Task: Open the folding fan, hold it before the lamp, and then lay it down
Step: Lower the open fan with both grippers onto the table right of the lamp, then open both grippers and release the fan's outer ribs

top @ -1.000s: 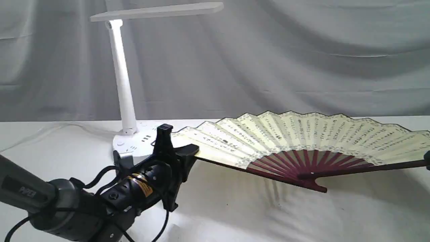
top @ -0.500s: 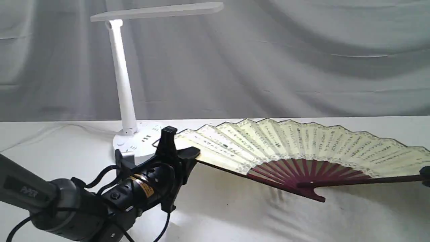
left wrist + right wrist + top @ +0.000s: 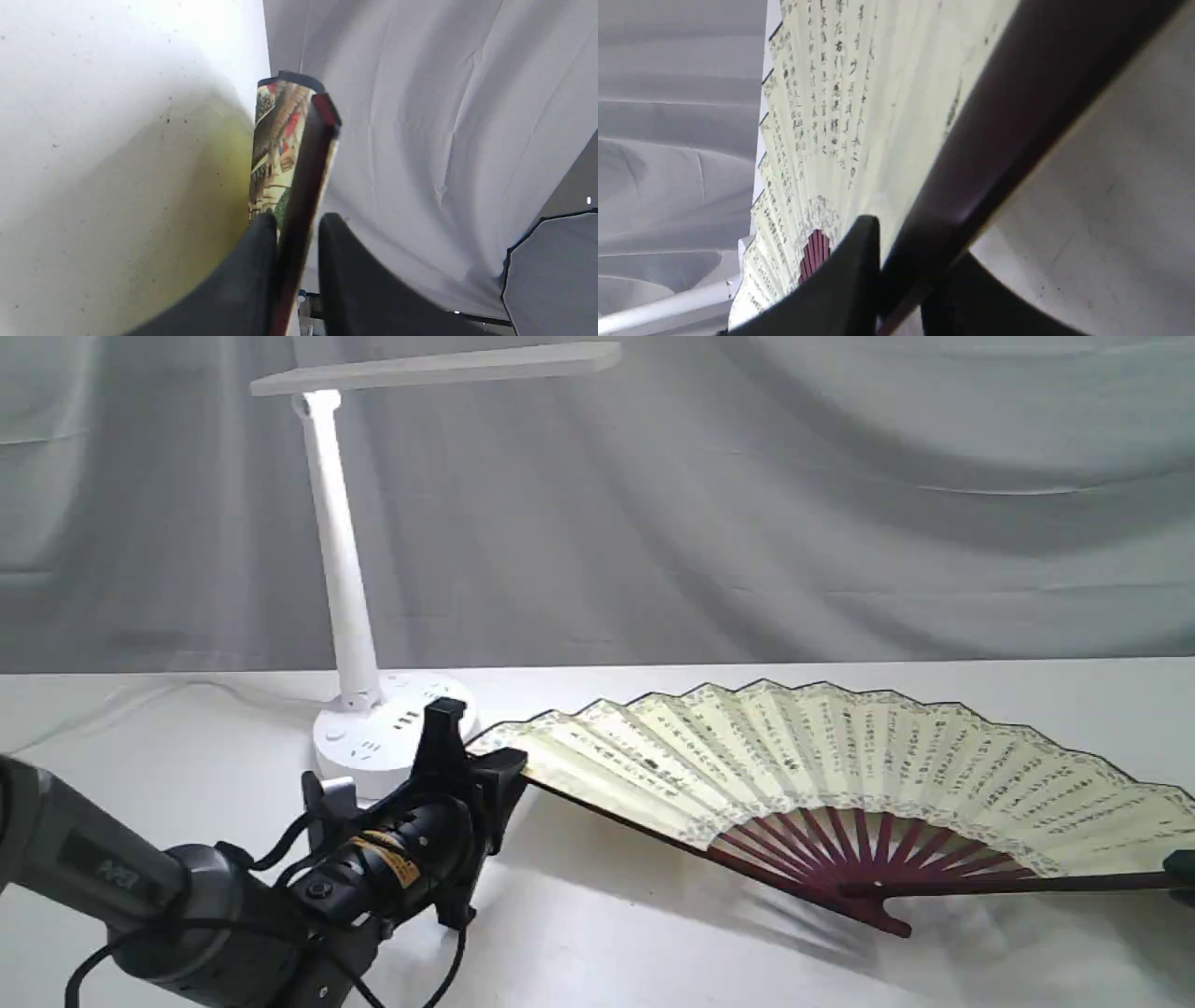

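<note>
- Grey draped cloth (image 3: pixel 840 476) backs a white-covered bench (image 3: pixel 607 952). On it a pleated cream paper folding fan (image 3: pixel 840 747), with dark script and maroon wooden ribs, is spread wide. It sits to the right of a white plastic desk lamp (image 3: pixel 341 579) with a slim stem and a flat bar head.
- The fan's pivot is down at the bench and its leaf leans back at a low tilt, which suggests the laying-down step is nearly complete.
- The left pincer (image 3: pixel 478 739) straddles the guard at the fan's lamp-side end with its jaws slightly parted. The left wrist view shows a sliver of backdrop between that guard and one finger (image 3: pixel 341 261), so the grip looks slack, apparently to let that end go.
- The right pincer (image 3: pixel 917 238), at the far right edge of the exterior view, pinches the opposite guard and appears to steady the spread fan while it settles.
- The lamp's round socketed base (image 3: pixel 373 737) stands just behind the left pincer and the fan's near tip. A careless withdrawal on that side could knock it.
</note>
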